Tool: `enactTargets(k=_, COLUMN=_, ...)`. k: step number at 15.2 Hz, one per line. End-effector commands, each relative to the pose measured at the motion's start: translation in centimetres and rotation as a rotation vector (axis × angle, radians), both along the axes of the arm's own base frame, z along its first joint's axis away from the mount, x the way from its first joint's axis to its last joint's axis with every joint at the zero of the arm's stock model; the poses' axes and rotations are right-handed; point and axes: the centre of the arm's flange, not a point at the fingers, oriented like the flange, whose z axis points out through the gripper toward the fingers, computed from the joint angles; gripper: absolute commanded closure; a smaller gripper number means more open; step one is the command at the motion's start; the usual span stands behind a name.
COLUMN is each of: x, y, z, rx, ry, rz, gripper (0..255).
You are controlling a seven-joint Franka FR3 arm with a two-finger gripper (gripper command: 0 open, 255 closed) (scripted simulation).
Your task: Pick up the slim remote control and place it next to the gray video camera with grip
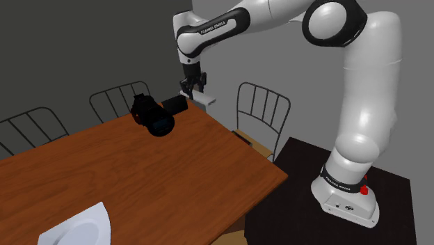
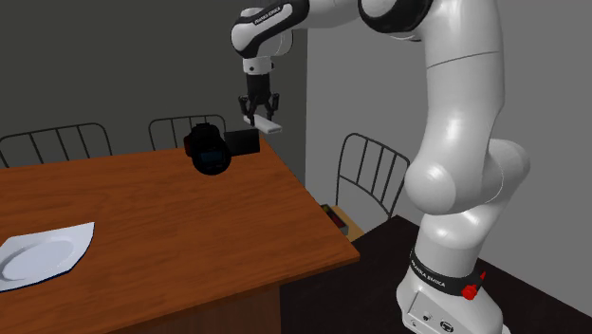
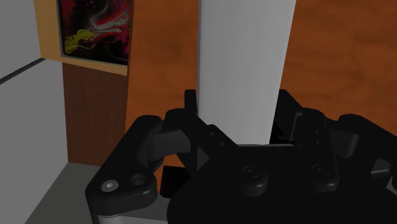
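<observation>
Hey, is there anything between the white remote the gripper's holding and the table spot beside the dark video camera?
Nothing visible does. The gripper holds the remote in the air right by the video camera. The wooden table beside the camera is bare there, and the white plate lies far off toward the other end.

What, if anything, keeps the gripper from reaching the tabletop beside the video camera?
Probably nothing, so likely yes: the gripper, shut on the white remote, hangs close above the dark camera, and bare table lies beside it.
</observation>
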Motion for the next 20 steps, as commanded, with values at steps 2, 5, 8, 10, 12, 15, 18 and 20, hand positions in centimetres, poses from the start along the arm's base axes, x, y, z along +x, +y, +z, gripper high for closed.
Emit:
enactTargets(k=2, x=2.5, y=-3.1, z=0.2, rx=0.0, ry=-0.001, rz=0.001, gripper=255)
enactTargets(k=5, x=5.0, y=-6.2, z=0.2, rx=0.0, ry=-0.001, rz=0.001, gripper=255)
enactTargets(k=8, x=6.7, y=-8.4, z=-0.4, rx=0.0, ry=-0.001, rz=0.001, gripper=255)
enactTargets(k=10, x=6.7, y=-8.4, z=-1.4, rx=0.0, ry=-0.001, rz=0.001, gripper=255)
enactTargets(k=12, x=6.7, y=-8.4, z=-2.5, rx=0.0, ry=-0.001, rz=0.001, gripper=255)
enactTargets(k=15, x=6.7, y=-8.4, z=-4.1, rx=0.0, ry=-0.001, rz=0.001, gripper=255)
enactTargets(k=18, x=6.7, y=-8.4, z=-5.6, rx=0.0, ry=-0.001, rz=0.001, gripper=255)
enactTargets(k=20, x=6.7, y=-8.4, z=-6.7, rx=0.0, ry=-0.001, rz=0.001, gripper=255)
